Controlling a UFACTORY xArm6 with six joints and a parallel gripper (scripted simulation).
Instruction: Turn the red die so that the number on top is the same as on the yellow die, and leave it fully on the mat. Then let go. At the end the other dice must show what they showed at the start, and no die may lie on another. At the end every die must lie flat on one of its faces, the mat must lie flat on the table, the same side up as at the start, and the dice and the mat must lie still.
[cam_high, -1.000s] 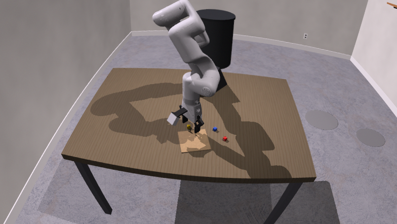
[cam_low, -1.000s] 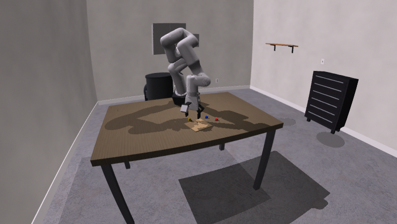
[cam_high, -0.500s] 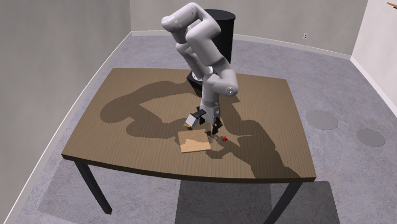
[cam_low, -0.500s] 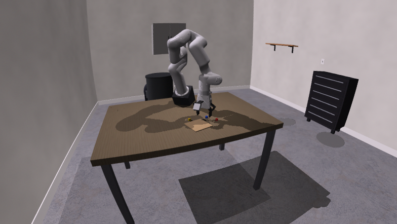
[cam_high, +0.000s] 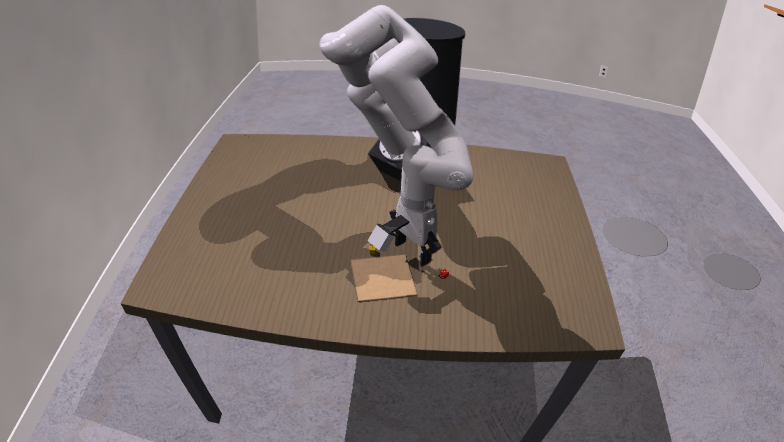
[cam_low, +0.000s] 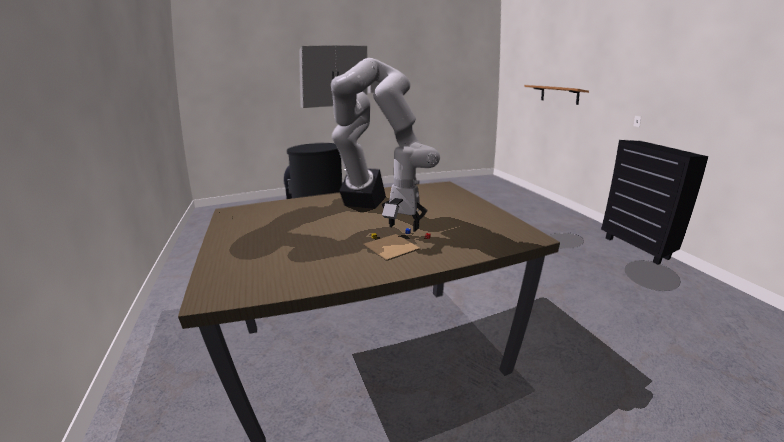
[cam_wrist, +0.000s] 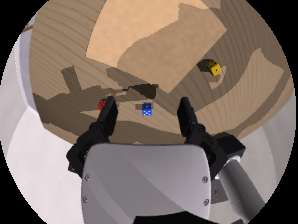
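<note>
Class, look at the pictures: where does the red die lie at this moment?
In the top view the red die lies on the bare table, just right of the mat, beside the open claw over the blue die.

Even light, hard arm shadow across table (cam_high: 230, 307) (wrist view fisheye-warped).

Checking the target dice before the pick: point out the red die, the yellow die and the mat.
red die (cam_high: 444, 273), top view, its upper face.
yellow die (cam_wrist: 213, 68), wrist view, its upper face.
mat (cam_high: 384, 291), top view, its sunlit near part.
</note>
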